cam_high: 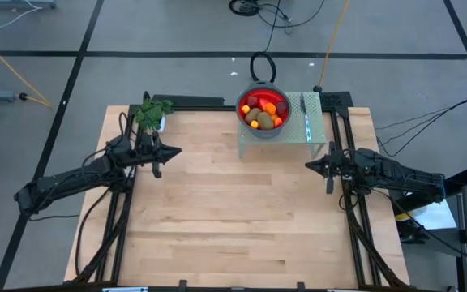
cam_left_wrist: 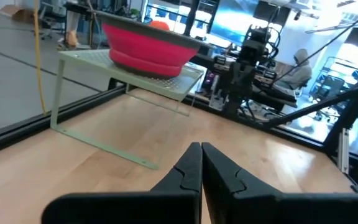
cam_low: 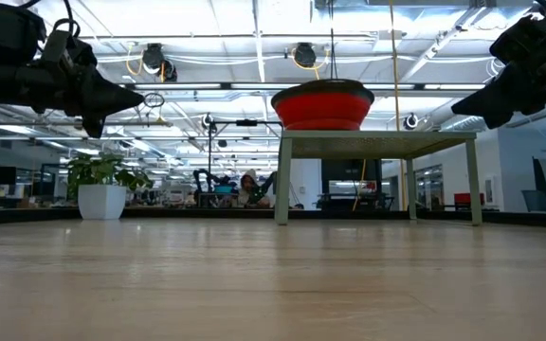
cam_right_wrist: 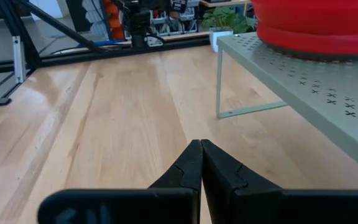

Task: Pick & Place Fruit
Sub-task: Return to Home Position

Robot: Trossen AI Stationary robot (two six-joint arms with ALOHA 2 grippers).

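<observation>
High view: our left pincer (cam_high: 177, 152) at nine o'clock and right pincer (cam_high: 307, 166) at three are closed, empty; a careless swing could clip the shelf (cam_high: 318, 122) bearing the fruit (cam_high: 263, 113).

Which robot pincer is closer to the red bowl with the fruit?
The right pincer: it hangs just beside the green shelf holding the red bowl, while the left pincer sits farther off, near the plant.
</observation>
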